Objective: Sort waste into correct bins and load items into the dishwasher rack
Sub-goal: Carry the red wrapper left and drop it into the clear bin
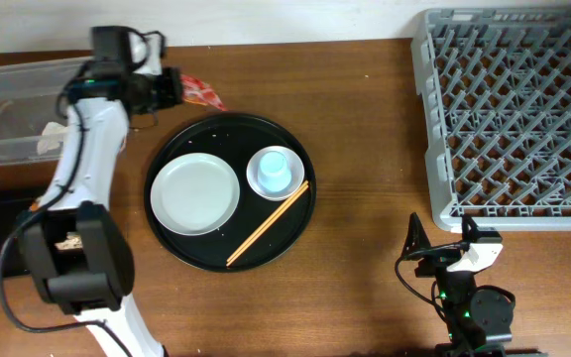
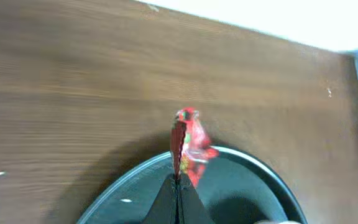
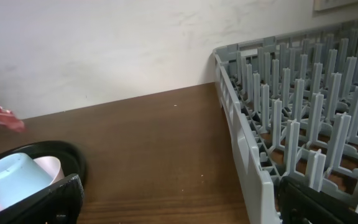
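red wrapper (image 1: 204, 93) crumpled, pinched in left gripper (image 1: 178, 89) just beyond far rim of round black tray (image 1: 206, 248) | white plate (image 1: 194, 193) flat on tray's left half | light-blue cup (image 1: 274, 167) inside white bowl (image 1: 255, 180), tray's right | chopsticks (image 1: 266, 225) together, diagonal, near-right | light-grey peg rack (image 1: 513, 109) far right | clear tub (image 1: 8, 104) far left

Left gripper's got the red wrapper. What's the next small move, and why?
Probably lift the left gripper and swing it toward the clear tub. It is shut on the red wrapper by the round black tray's rim, and the tub sits close by on that side.
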`<state>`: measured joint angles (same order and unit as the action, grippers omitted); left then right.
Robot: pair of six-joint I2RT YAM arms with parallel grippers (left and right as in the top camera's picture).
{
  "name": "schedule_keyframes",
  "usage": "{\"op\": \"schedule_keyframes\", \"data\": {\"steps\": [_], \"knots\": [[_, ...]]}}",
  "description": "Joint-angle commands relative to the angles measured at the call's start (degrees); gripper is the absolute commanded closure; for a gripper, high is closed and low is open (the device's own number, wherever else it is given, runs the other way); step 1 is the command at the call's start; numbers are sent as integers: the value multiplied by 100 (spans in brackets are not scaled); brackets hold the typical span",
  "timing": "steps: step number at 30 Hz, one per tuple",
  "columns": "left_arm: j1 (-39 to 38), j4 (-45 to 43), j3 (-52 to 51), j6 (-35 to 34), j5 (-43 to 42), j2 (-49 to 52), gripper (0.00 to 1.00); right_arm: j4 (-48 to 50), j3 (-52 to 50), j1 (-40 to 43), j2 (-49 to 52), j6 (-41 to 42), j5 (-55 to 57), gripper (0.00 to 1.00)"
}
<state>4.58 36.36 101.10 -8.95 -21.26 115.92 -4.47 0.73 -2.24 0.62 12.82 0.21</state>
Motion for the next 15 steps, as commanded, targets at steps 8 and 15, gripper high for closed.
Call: {"op": "schedule_keyframes", "data": {"steps": [8,15], "knots": [[1989,-680,22,-1036,234,-55,100,-22,-42,-26,-42,-57,48,2],[2922,-833,20,-1119,444,-52,100,-22,-42,-28,-42,-57,48,2]]}}
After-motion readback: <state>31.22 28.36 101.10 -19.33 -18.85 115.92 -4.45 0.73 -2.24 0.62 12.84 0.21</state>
